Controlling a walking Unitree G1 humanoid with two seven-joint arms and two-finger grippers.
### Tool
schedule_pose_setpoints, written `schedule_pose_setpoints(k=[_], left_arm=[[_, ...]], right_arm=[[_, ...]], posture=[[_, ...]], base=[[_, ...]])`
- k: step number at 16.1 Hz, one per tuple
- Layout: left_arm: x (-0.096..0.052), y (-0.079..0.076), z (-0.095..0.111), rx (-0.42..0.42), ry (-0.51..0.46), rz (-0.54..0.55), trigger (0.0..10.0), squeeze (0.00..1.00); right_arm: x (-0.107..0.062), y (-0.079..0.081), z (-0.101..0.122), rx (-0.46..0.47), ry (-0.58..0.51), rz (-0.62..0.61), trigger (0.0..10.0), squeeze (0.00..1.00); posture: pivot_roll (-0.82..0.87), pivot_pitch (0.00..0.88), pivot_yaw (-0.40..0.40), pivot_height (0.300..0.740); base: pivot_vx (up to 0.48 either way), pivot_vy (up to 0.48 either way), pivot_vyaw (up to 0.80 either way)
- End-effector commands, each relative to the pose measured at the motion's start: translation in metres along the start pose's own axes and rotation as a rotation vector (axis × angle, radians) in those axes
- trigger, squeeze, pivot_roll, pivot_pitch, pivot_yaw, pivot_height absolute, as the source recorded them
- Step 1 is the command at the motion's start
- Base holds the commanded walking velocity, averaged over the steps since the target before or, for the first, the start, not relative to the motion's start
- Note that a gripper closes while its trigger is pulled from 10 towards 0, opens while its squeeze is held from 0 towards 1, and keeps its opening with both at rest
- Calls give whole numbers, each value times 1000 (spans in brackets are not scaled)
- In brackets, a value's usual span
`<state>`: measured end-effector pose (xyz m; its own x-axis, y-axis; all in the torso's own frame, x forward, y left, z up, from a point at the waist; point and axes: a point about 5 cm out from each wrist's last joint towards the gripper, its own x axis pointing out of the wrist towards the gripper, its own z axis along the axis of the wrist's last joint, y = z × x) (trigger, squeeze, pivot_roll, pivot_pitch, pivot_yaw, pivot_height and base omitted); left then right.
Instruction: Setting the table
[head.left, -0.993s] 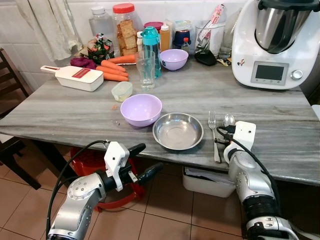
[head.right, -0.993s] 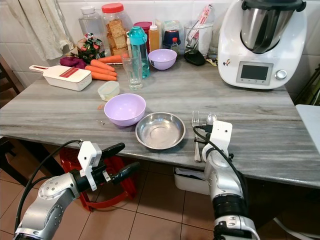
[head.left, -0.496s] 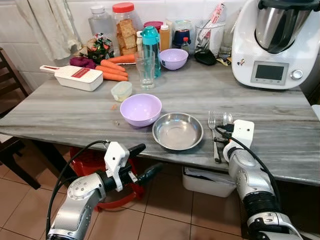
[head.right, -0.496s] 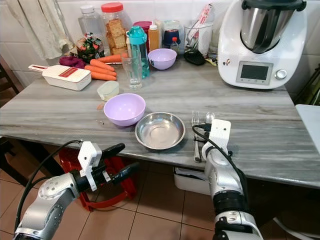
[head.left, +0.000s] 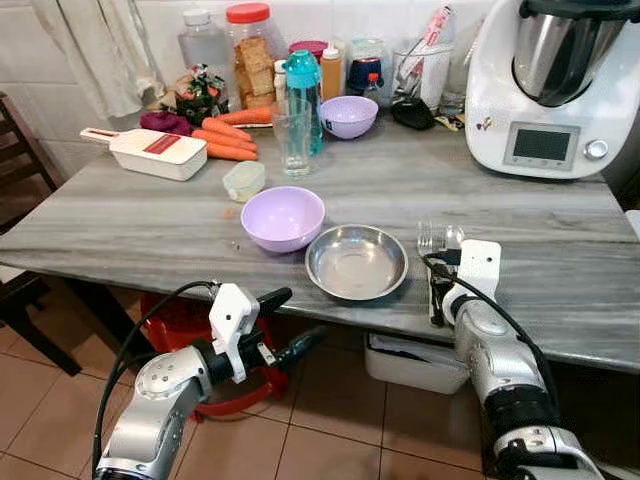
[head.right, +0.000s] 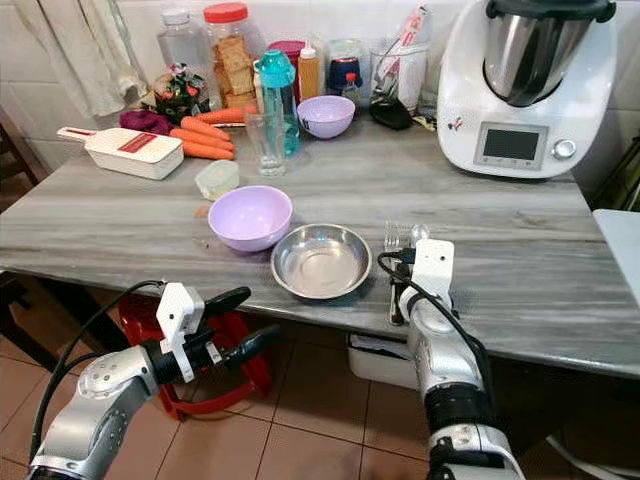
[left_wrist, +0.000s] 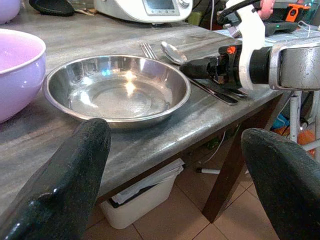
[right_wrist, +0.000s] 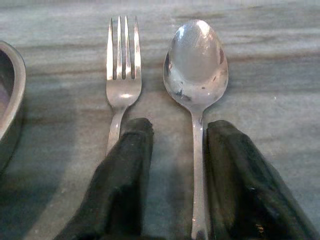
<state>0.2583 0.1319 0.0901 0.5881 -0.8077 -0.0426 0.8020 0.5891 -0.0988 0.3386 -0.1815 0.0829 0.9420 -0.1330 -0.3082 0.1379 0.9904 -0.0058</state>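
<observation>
Bare table (head.left: 560, 250) lies right of the spoon (right_wrist: 196, 65); the steel bowl (head.left: 356, 262) blocks leftward.

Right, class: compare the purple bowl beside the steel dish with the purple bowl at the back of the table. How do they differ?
The near purple bowl looks wider than the far purple bowl, though it is also closer to the camera. The near one sits in open space beside the steel dish; the far one stands among bottles and jars by the wall. The near one is a paler lilac. Both are upright, round and show nothing inside.

The right gripper (right_wrist: 172, 185) hides the fork (right_wrist: 121, 75) and spoon (right_wrist: 196, 65) handles.
</observation>
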Motion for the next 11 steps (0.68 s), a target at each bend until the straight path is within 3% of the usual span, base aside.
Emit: schedule_pose_setpoints(k=[1, 11], left_arm=[[1, 0, 5, 20, -4, -20, 10000, 0], [2, 6, 13, 52, -43, 33, 10000, 0]], right_arm=[[-2, 1, 5, -14, -22, -2, 10000, 1000], [-21, -2, 26, 43, -168, 2, 10000, 1000]], posture=[[-62, 0, 44, 740], [-44, 0, 30, 740]], base=[[0, 0, 0], [0, 0, 0]])
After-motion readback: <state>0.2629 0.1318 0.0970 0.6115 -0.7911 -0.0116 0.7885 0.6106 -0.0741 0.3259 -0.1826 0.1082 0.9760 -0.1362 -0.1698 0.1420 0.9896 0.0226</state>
